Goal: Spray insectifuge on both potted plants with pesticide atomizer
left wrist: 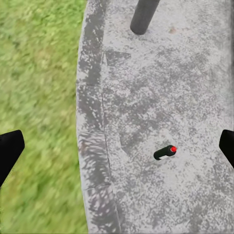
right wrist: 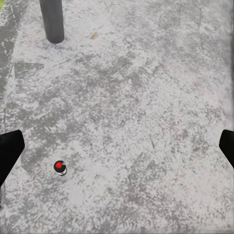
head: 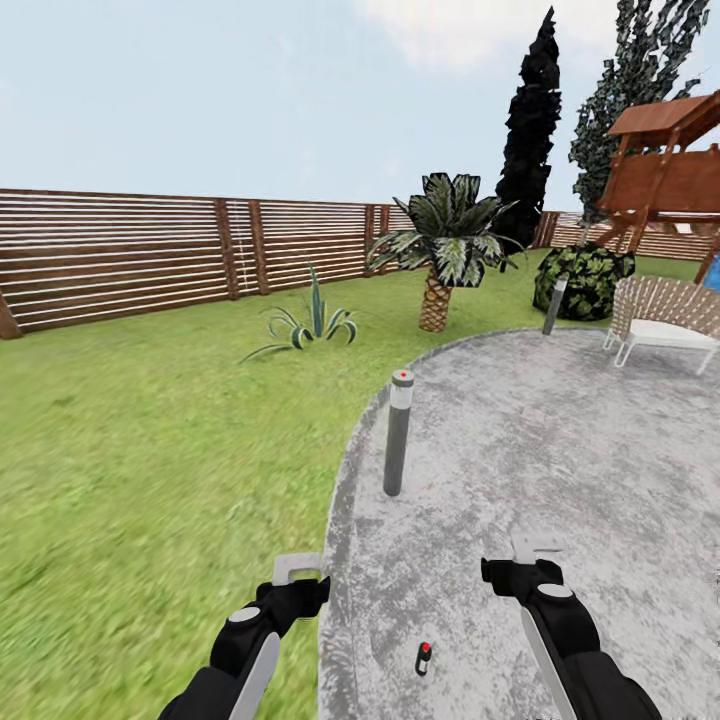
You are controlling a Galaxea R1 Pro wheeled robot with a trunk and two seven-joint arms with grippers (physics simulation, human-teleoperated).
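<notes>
While both jaws stand spread and empty, the pesticide atomizer [head: 423, 658] (no readable label) stands on the paved patio [head: 560, 470] between left gripper [head: 298, 572] and right gripper [head: 528, 556].

A grey bollard lamp [head: 398, 432] with a red top stands near the patio edge, and a second lamp [head: 554, 305] stands farther back beside a dark bush [head: 585, 282]. On the lawn grow a striped agave [head: 305, 327] and a palm [head: 445, 245]. A wicker seat [head: 665, 315] sits before a wooden playset [head: 665, 165].
</notes>
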